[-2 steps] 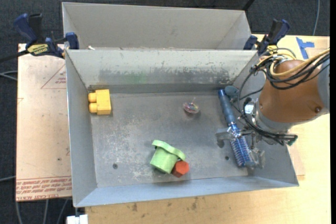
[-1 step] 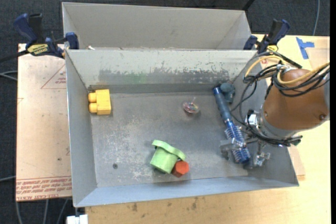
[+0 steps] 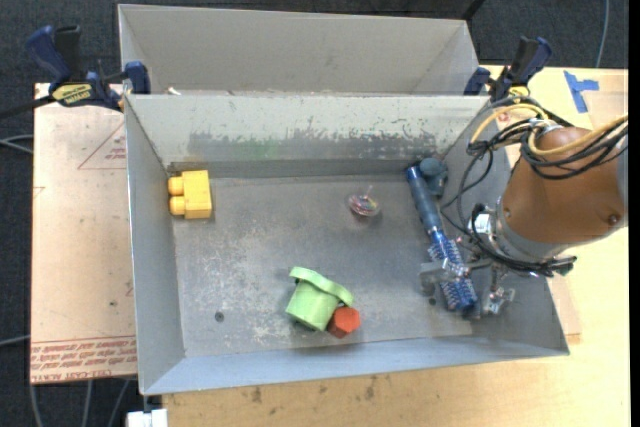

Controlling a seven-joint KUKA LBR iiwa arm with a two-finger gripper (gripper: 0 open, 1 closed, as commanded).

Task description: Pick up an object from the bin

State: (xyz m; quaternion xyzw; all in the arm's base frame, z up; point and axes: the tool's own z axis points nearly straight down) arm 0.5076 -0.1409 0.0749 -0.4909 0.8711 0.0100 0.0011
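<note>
The arm's two-finger gripper hung low in the grey metal bin, close to its near right corner. It sat over the bristled end of a long blue plastic brush. The brush lay along the right side of the floor, with its handle running back toward the far wall. The fingers appeared to stand apart, one on each side of the bristled head, and had not clamped on it.

The other things lay well apart from the gripper:
- a yellow plastic building block by the left wall
- a small pinkish translucent spinning top about mid-floor
- a green plastic cylinder with a flange near the front edge, with a small red-orange hexagonal block touching it

By my reading, the step in hand was the grasp itself: the descent looked finished and the closing not yet made. The next move would call for bringing the fingers together squarely across the brush head, then lifting straight up. Because the grip would fall at one end, the long handle might swing or droop.

No brand, label or writing could be read on any of the things in the bin.
</note>
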